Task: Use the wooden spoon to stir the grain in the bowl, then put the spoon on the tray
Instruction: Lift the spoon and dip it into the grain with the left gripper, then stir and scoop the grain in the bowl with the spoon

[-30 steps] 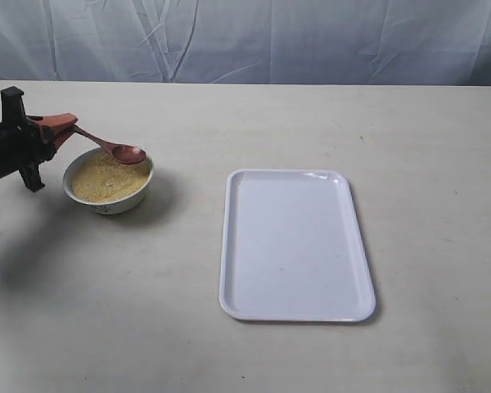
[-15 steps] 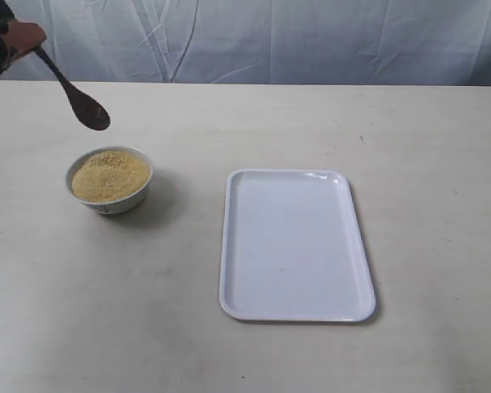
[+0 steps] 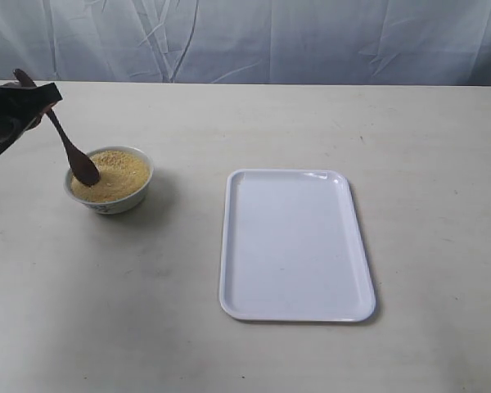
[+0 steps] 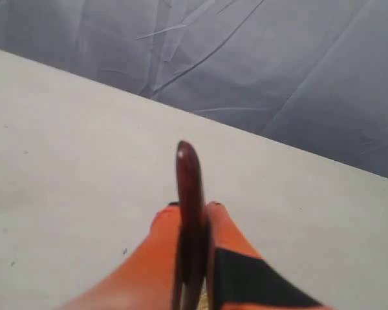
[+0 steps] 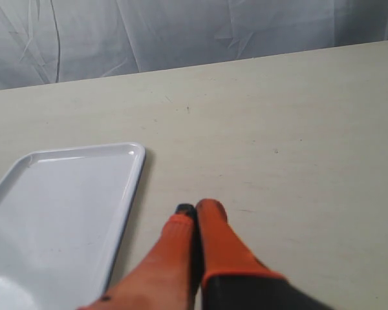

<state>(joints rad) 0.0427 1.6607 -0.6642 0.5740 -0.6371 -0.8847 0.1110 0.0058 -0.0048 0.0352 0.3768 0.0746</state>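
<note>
Starting with the exterior view, the left gripper (image 3: pixel 23 102) sits at the left edge of the picture, dark and partly cut off, clamped on the upper handle of the wooden spoon (image 3: pixel 65 143). The spoon slants steeply down, and its oval end meets the grain (image 3: pixel 119 176) at the left side of the bowl (image 3: pixel 135 196); how deep it goes I cannot tell. The yellow-tan grain fills the small white bowl close to its rim. The bowl stands on the pale table (image 3: pixel 229 123), well apart from the white tray (image 3: pixel 295 246), which lies flat to its right with nothing on it. A creased grey-blue cloth (image 3: pixel 311 41) hangs behind the table. The right gripper is not seen in this view.

From the left wrist view, the 2 orange fingers press on either side of the glossy reddish-brown handle (image 4: pixel 189 194), whose rounded tip sticks out past them. Beyond it are only bare table and cloth; bowl and grain are out of frame.

From the right wrist view, the right gripper (image 5: pixel 195 208) hovers over bare table with its 2 fingers pressed together and nothing between them. 1 rounded corner of the tray (image 5: pixel 58 206) lies just beside it.
</note>
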